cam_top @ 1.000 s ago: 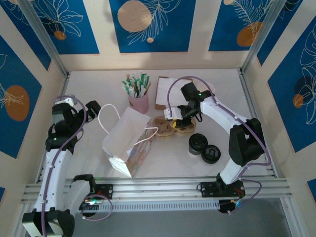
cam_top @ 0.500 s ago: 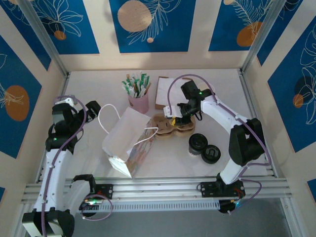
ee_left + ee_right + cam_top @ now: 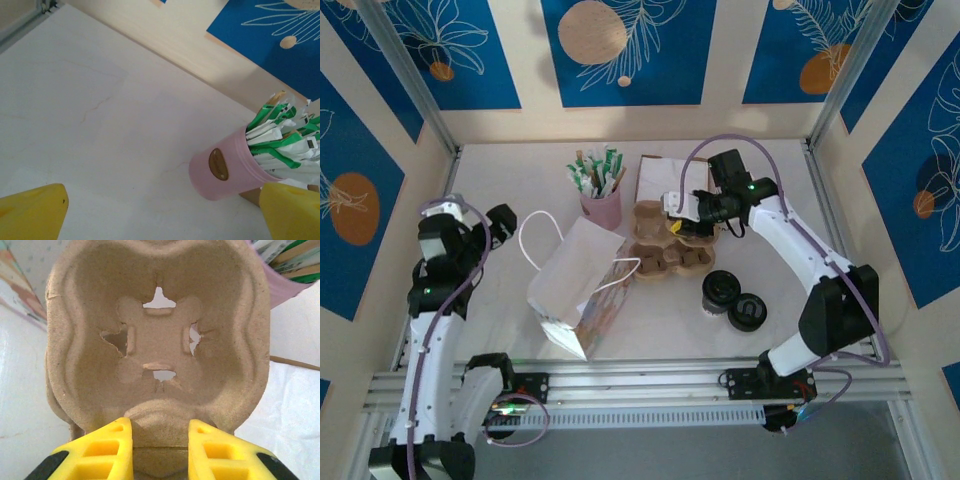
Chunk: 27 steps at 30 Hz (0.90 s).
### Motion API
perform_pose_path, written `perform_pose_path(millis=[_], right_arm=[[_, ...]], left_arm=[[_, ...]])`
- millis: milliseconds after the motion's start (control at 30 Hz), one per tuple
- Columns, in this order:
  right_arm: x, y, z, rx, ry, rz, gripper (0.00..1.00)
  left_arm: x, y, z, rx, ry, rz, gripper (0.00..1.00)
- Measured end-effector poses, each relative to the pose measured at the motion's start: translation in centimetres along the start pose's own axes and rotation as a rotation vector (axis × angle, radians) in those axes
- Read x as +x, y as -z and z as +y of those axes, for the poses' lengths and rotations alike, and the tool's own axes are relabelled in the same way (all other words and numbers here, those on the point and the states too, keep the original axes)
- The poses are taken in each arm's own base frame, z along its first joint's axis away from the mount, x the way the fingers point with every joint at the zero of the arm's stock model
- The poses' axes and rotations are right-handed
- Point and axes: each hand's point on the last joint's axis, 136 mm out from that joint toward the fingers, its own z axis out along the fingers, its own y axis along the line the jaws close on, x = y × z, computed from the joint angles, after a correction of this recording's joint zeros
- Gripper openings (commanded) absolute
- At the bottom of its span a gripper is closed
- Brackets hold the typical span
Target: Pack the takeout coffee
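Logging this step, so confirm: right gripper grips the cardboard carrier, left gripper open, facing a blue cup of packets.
The cup of packets is pink, not blue; the left wrist view shows it. The rest stands: the right gripper grips the cardboard carrier and the left gripper is open.

lab robot cell: aluminium frame (image 3: 640,379), printed blue wall panels (image 3: 665,65)

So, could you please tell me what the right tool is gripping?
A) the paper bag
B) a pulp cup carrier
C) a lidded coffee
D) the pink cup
B: in the right wrist view, the right tool is pinched on the rim of the carrier.
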Motion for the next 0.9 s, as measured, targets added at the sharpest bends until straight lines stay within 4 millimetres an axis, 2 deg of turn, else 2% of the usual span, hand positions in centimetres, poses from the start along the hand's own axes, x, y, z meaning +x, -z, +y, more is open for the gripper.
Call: perform_pose_path(millis=[133, 200, 400, 533, 667, 767, 833, 900], right_arm=[[-0.6, 1.2, -0.9, 0.044, -0.059, -0.026, 0.24], [-0.9, 2.3, -1.4, 0.076, -0.094, -0.049, 0.25], [-2.9, 6.2, -2.0, 0.194, -0.154, -0.165, 0.25], [-4.7, 8.2, -1.9, 0.232, -0.193, -0.257, 0.23], [-6.4, 9.4, -0.8, 0.207, -0.249, -0.348, 0.23], [-7.2, 10.2, 0.0, 0.200, -0.283, -0.402, 0.20], [-7.6, 10.7, 0.7, 0.203, -0.306, -0.430, 0.19], [-8.1, 11.4, 1.2, 0.213, -0.331, -0.458, 0.18]], left_arm=[[-0.6, 0.5, -0.7, 0.020, -0.001, -0.003, 1.00], [-1.3, 1.2, -1.9, 0.061, -0.004, 0.003, 0.99], [-6.4, 5.3, -8.2, 0.262, -0.083, -0.047, 0.90], [-7.7, 7.1, -12.3, 0.422, -0.140, -0.002, 0.85], [-6.1, 7.9, -16.3, 0.553, -0.255, 0.121, 0.86], [-2.8, 7.8, -19.2, 0.618, -0.392, 0.268, 0.86], [-0.6, 7.5, -20.1, 0.624, -0.473, 0.355, 0.85], [1.2, 6.9, -19.9, 0.588, -0.542, 0.434, 0.84]])
